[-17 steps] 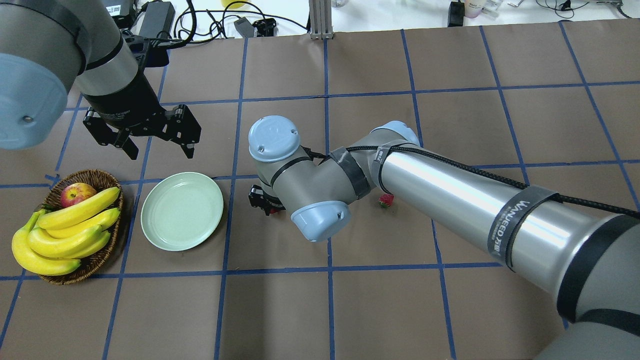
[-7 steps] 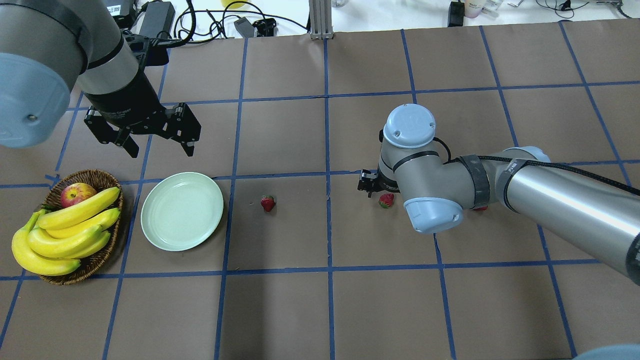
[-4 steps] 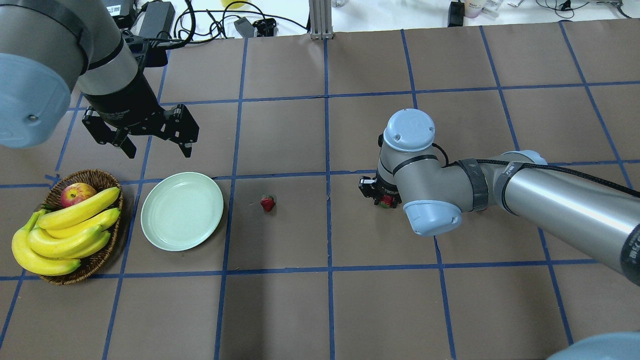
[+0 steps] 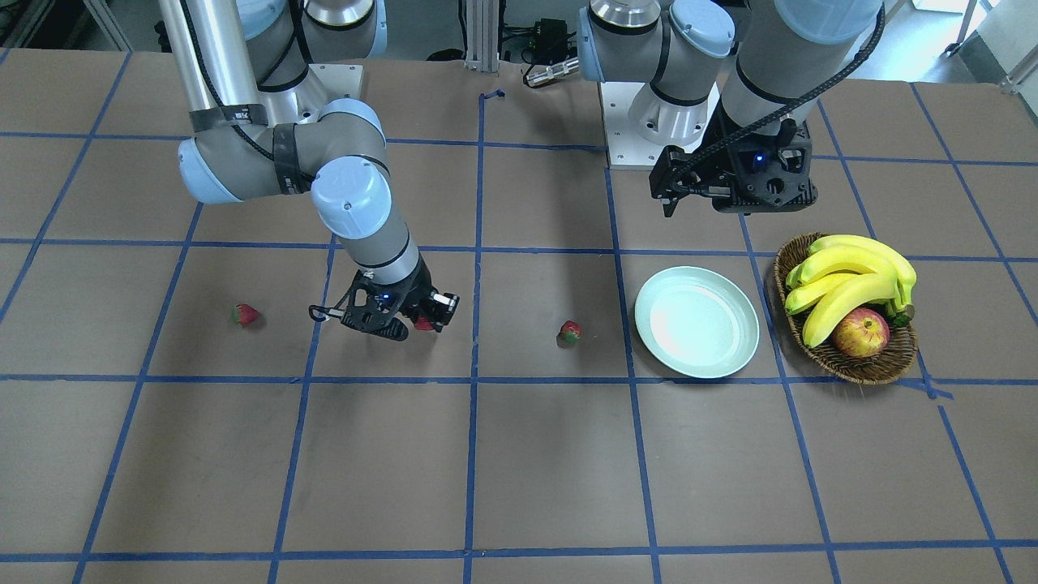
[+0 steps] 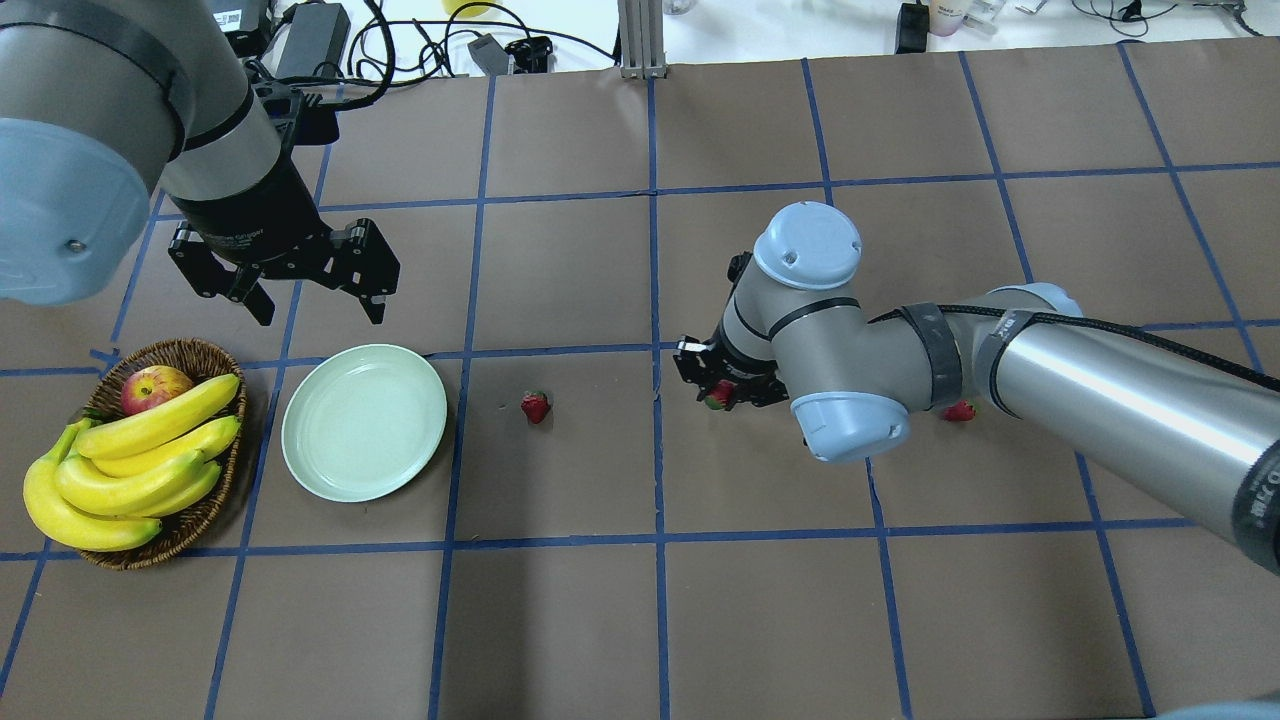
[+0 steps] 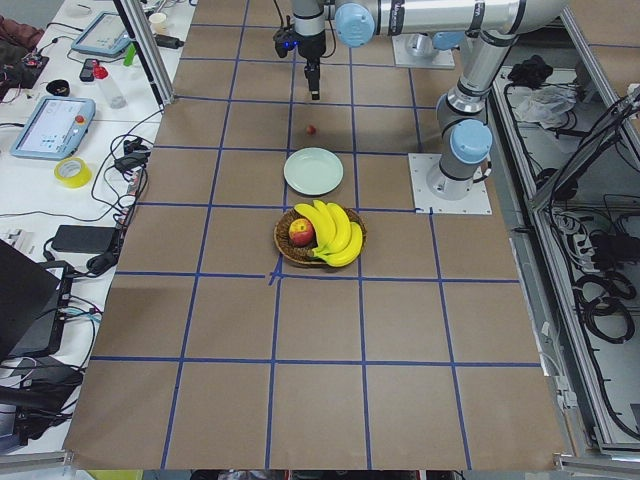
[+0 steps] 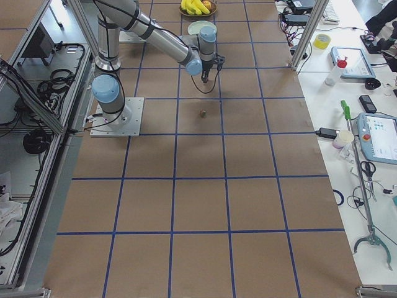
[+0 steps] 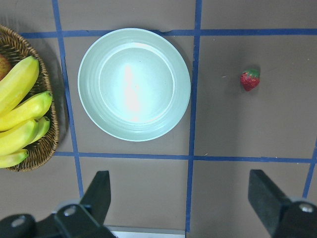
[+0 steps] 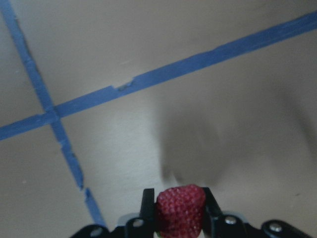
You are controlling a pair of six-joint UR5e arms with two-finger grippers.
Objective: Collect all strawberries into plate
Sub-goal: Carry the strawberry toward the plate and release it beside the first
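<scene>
My right gripper (image 5: 722, 385) (image 4: 413, 318) is shut on a strawberry (image 9: 181, 209) (image 5: 717, 398) and holds it just above the table, right of the centre line. A second strawberry (image 5: 536, 406) (image 4: 570, 331) (image 8: 250, 80) lies on the table right of the plate. A third strawberry (image 5: 960, 411) (image 4: 244, 314) lies farther right, beside my right forearm. The pale mint plate (image 5: 364, 421) (image 4: 697, 321) (image 8: 134, 84) holds nothing. My left gripper (image 5: 305, 290) (image 4: 734, 191) is open and empty, hovering beyond the plate.
A wicker basket (image 5: 190, 358) (image 4: 843, 365) with bananas (image 5: 120, 465) and an apple (image 5: 154, 386) stands left of the plate. Cables and power bricks (image 5: 310, 40) lie past the table's far edge.
My right gripper came back from near the plate to the middle strawberry, closed on it and has lifted and carried it a little leftward. My left arm barely moved.
</scene>
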